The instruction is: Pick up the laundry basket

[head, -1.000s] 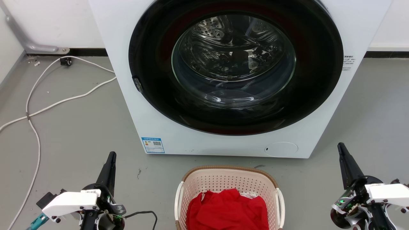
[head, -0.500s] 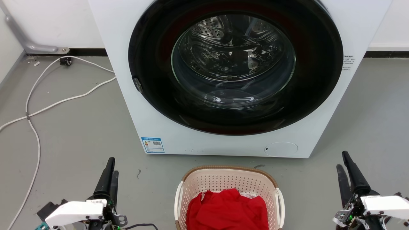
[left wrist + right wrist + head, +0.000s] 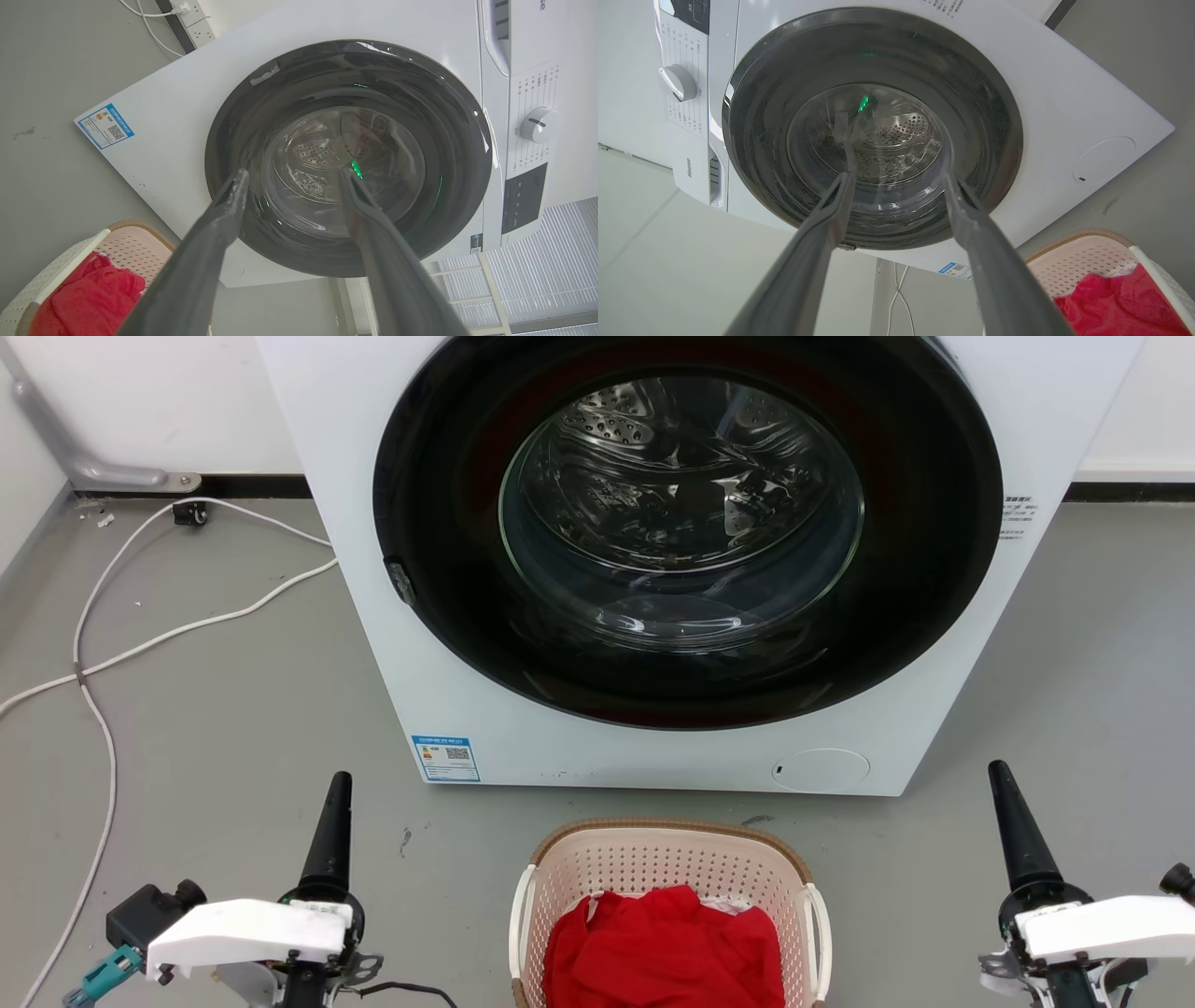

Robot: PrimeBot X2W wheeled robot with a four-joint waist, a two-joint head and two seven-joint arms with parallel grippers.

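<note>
Head view — laundry basket [image 3: 653,863] on floor [image 3: 233,709]

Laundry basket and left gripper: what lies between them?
Bare grey floor with a small dark smudge lies between the left gripper and the laundry basket, as the head view shows.

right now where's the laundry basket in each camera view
head view: laundry basket at bottom centre, cut off by the lower edge.
left wrist view: bottom left corner.
right wrist view: bottom right corner.
shared landmark: the blue label on the washing machine front, seen in all three views.
</note>
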